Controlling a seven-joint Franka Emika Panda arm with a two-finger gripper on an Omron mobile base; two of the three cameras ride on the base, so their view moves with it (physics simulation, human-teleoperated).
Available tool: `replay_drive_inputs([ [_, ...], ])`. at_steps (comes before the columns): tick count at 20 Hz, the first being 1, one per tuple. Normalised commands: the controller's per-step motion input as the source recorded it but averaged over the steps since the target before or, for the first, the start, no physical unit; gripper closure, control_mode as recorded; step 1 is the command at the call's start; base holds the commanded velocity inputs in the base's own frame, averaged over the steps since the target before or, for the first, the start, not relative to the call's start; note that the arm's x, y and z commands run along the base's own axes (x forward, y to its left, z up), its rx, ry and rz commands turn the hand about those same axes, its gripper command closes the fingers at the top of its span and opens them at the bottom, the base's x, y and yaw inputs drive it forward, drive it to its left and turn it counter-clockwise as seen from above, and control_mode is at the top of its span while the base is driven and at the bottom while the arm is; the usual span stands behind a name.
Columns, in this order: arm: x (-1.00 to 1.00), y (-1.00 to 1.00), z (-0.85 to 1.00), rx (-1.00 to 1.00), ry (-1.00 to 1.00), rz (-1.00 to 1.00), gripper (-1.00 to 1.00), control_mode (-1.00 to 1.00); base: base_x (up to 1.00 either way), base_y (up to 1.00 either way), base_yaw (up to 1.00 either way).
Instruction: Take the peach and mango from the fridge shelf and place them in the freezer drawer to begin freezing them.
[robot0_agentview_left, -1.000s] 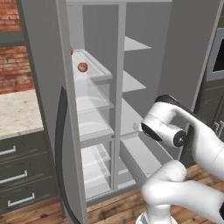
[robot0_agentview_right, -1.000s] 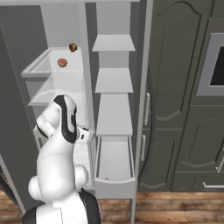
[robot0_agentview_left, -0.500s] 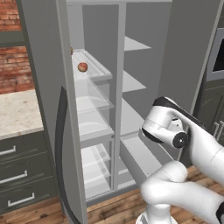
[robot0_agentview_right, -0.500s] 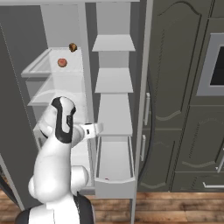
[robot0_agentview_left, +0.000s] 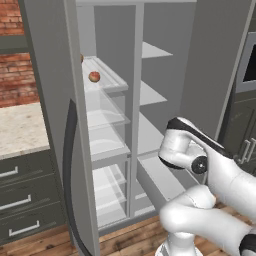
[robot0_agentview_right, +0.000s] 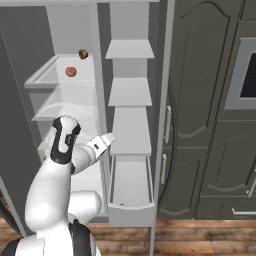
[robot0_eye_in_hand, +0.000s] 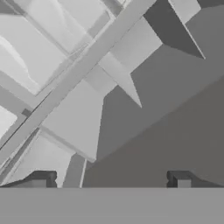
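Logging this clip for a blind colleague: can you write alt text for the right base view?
An open fridge: the peach and the mango sit on the top fridge shelf at left, untouched. The freezer drawer is pulled open at the bottom, and the white arm rises at lower left.

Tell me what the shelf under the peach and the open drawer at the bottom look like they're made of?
The fridge shelf looks like see-through whitish plastic or frosted glass, because its raised rim looks pale and glassy. The freezer drawer looks like matte light-grey plastic or painted metal: plain flat front, no shine. The rendering leaves both unsure.
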Motion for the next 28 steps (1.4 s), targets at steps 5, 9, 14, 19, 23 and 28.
replay_drive_inputs([
  [5, -0.33, -0.12, 0.45, -0.75, 0.08, 0.06, -1.0, -1.0, 0.0, 0.0, 0.0],
  [9, -0.37, -0.07, 0.83, -0.68, 0.03, 0.04, -1.0, -1.0, 0.0, 0.0, 0.0],
  [14, -0.23, -0.02, 0.84, -0.64, 0.02, 0.0, -1.0, -1.0, 0.0, 0.0, 0.0],
  [19, -0.32, -0.24, 0.65, -0.65, 0.06, 0.0, -1.0, -1.0, 0.0, 0.0, 0.0],
  [23, -0.44, -0.36, 0.58, -0.63, 0.12, 0.0, -1.0, -1.0, 0.0, 0.0, 0.0],
  [28, -0.41, -0.32, 0.1, -0.56, 0.17, -0.02, -1.0, -1.0, 0.0, 0.0, 0.0],
])
